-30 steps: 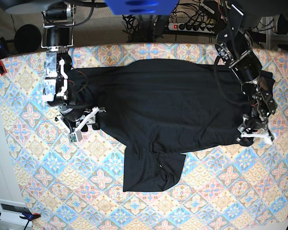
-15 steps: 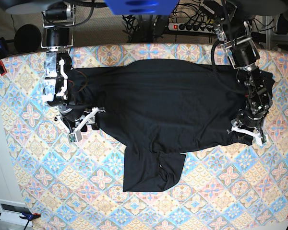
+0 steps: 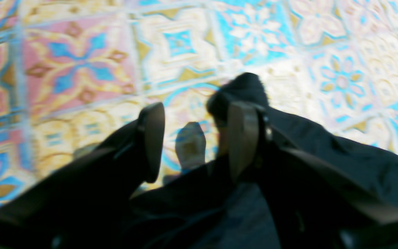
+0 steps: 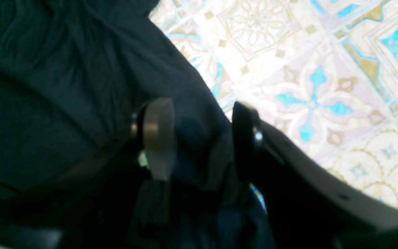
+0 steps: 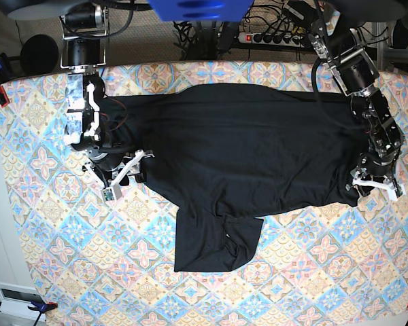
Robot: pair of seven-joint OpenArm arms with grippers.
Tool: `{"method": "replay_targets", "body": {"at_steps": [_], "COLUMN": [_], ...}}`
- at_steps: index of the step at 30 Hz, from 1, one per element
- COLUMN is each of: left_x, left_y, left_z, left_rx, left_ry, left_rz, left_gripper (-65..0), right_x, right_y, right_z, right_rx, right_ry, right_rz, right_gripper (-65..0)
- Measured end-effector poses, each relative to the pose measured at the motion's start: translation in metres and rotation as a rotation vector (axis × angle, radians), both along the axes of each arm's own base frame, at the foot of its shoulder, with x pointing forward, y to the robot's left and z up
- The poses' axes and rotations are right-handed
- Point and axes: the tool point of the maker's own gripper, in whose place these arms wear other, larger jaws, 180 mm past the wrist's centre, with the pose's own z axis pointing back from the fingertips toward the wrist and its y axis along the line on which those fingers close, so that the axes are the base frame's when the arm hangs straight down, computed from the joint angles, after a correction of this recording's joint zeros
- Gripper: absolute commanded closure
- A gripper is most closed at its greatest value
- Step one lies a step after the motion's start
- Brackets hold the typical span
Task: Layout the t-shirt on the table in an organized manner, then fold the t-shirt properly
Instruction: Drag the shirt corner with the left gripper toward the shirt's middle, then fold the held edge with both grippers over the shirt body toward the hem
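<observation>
Both sets of fingers stand parted: the left fingers (image 5: 374,185) at the shirt's (image 5: 245,156) three o'clock edge, the right fingers (image 5: 124,178) at nine o'clock, above the worktop (image 5: 41,224).

base view overhead on whole table (image 5: 47,224), wrist views close, downward, sharing t-shirt (image 5: 238,156) edges

The black t-shirt (image 5: 238,149) lies spread flat across the far half of the table (image 5: 313,272), its length running left to right, one short sleeve sticking out toward the near edge, slightly rumpled
</observation>
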Motion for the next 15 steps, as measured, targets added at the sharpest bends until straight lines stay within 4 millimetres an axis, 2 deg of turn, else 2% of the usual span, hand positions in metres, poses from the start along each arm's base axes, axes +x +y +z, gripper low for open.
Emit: {"method": "replay_targets", "body": {"at_steps": [5, 11, 13, 15], "left_x": [0.004, 0.000, -0.004, -0.007], "left_y": [-0.025, -0.040, -0.040, -0.039], "left_z": [-0.012, -0.038, -0.045, -0.048], "left_rx": [-0.053, -0.109, -0.118, -0.118], "left_ry": [0.005, 0.057, 0.078, 0.082], "left_rz": [-0.015, -0.020, -0.015, -0.015], "left_gripper": [-28.5, -28.5, -28.1, -25.2], "right_x": [-0.001, -0.009, -0.003, 0.014], "right_y": [0.001, 0.030, 0.028, 0.024], "right_z": [0.000, -0.014, -0.013, -0.001], "right_rx": [-0.003, 0.000, -0.005, -0.011], "right_ry": [0.000, 0.041, 0.045, 0.008], "right_rz": [0.008, 0.092, 0.090, 0.078], "right_gripper": [-26.6, -26.6, -26.6, -26.6]}}
